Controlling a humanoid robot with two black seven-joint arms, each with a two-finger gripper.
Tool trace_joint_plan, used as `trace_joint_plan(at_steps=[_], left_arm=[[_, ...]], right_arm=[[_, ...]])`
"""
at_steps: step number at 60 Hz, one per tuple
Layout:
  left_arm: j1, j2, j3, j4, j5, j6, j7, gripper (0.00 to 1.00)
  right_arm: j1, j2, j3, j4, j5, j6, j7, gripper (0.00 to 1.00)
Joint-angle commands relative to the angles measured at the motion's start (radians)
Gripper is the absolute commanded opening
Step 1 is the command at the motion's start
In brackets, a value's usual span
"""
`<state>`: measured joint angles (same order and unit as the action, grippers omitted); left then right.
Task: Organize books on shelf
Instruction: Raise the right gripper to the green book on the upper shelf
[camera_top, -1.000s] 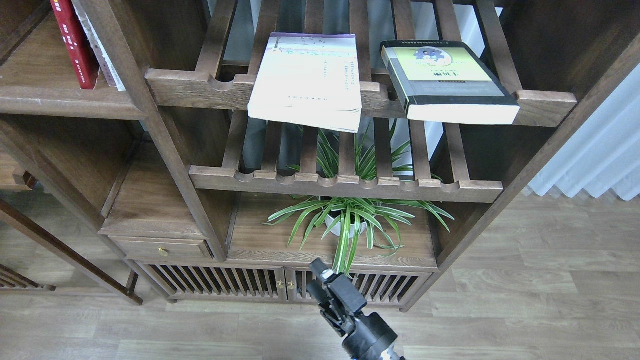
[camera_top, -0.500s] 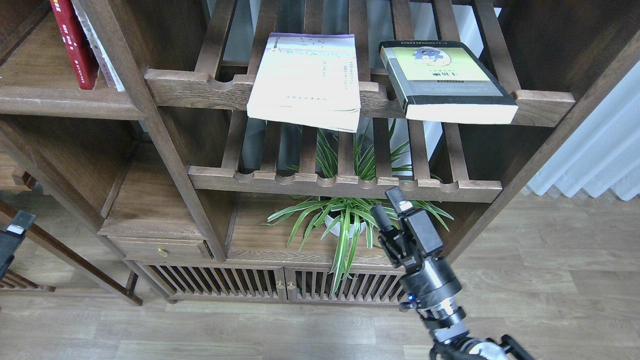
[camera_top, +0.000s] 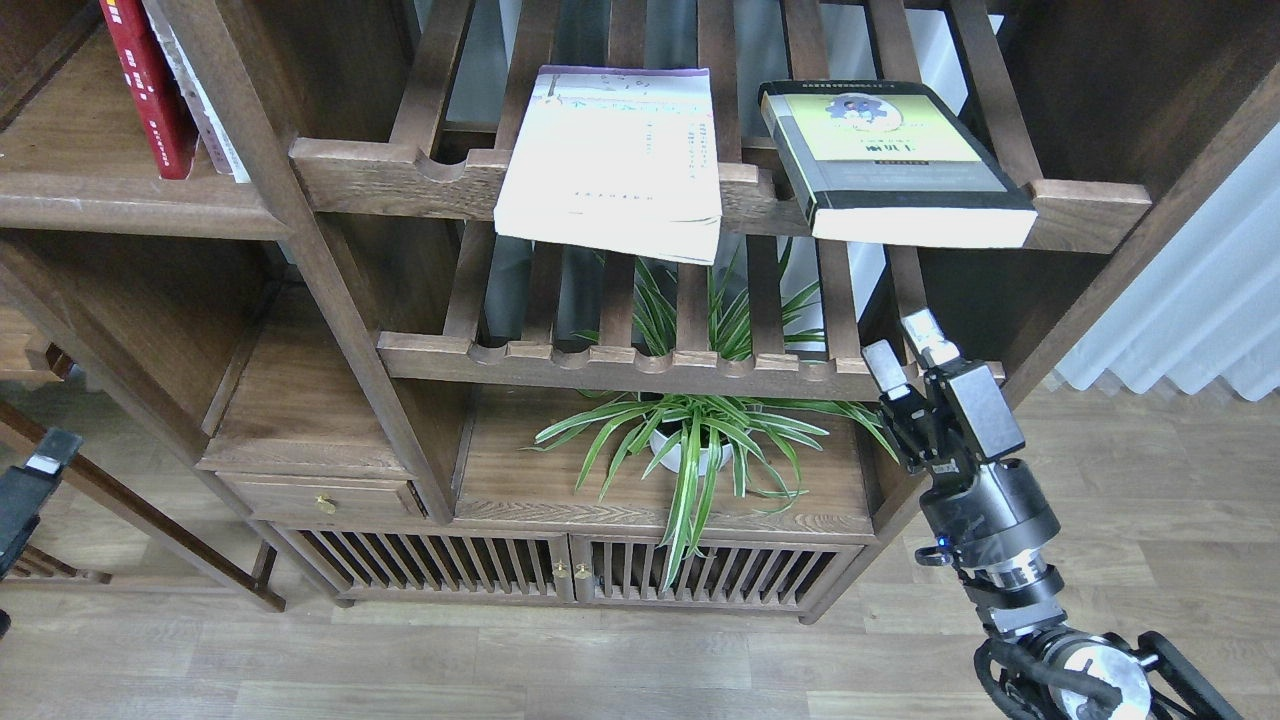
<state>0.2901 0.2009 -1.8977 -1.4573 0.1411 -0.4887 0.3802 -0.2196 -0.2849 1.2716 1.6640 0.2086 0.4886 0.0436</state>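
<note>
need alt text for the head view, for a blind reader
A white book and a black-and-yellow-green book lie flat on a slatted rack, overhanging its front. The right gripper, open and empty, is raised below the second one.

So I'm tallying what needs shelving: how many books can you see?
4: a white book and a black-and-yellow-green book flat on the upper slatted rack, a red book and a pale book standing upper left; others may be hidden.

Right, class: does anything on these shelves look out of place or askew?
Yes. The white book and the black-and-yellow-green book lie flat on the upper slatted rack, both overhanging its front rail; the black one sits skewed. The red book stands on the plank shelf.
</note>
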Motion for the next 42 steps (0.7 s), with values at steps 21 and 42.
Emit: trace_joint_plan(at_steps=[21, 42], left_arm=[[-0.002, 0.002, 0.006, 0.000, 0.000, 0.000, 0.002, 0.87], [-0.002, 0.002, 0.005, 0.002, 0.000, 0.000, 0.002, 0.88]], right_arm=[[0.124, 0.000, 0.000, 0.002, 0.000, 0.000, -0.007, 0.93], [0.160, -0.003, 0.003, 0.000, 0.000, 0.000, -0.008, 0.94]])
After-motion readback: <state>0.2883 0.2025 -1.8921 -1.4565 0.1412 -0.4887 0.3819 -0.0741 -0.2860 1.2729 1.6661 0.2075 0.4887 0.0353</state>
